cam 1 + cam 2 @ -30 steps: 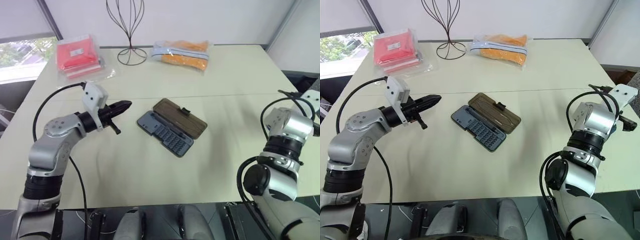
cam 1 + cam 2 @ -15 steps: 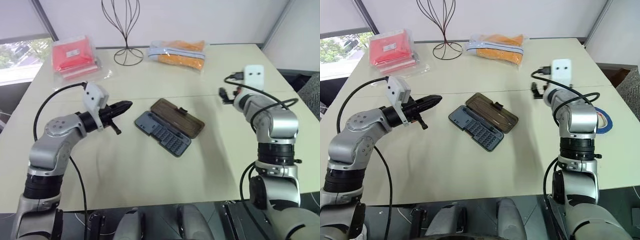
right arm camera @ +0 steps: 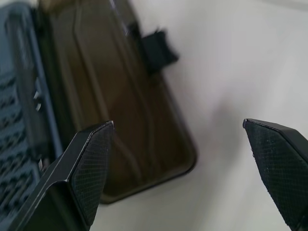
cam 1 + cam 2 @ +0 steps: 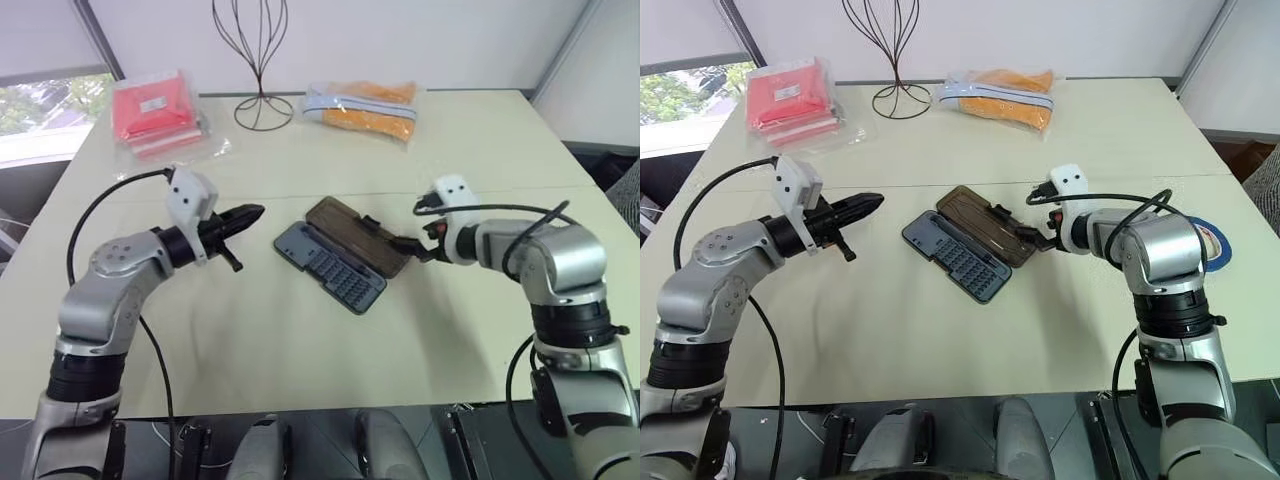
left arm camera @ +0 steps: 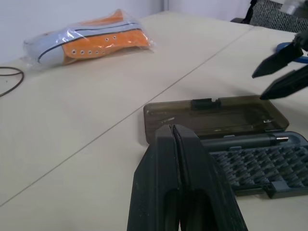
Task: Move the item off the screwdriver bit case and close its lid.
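Observation:
The screwdriver bit case point(image 4: 343, 256) lies open mid-table, its grey-blue bit tray point(image 4: 328, 268) nearer me. The smoky-brown lid point(image 4: 360, 234) lies flat beyond it, latch tab point(image 3: 159, 47) on its far edge. My right gripper point(image 4: 408, 246) is open, its fingers spread wide just above the lid's right corner point(image 3: 183, 159). My left gripper point(image 4: 250, 213) is shut and empty, hovering left of the case and pointing at it. The item, a blue tape roll point(image 4: 1220, 245), lies flat on the table at the far right, partly hidden behind my right arm.
Along the table's far side are a bagged red packet point(image 4: 155, 112), a black wire stand point(image 4: 262, 104) and a bagged orange shoe point(image 4: 365, 105). A seam point(image 4: 500, 190) crosses the table behind the case. The table's right edge runs close to the tape.
My right arm has swung in from the table's right edge to the lid's right corner, rolling its wrist and tilting down, jaws still wide. The left arm has stayed still.

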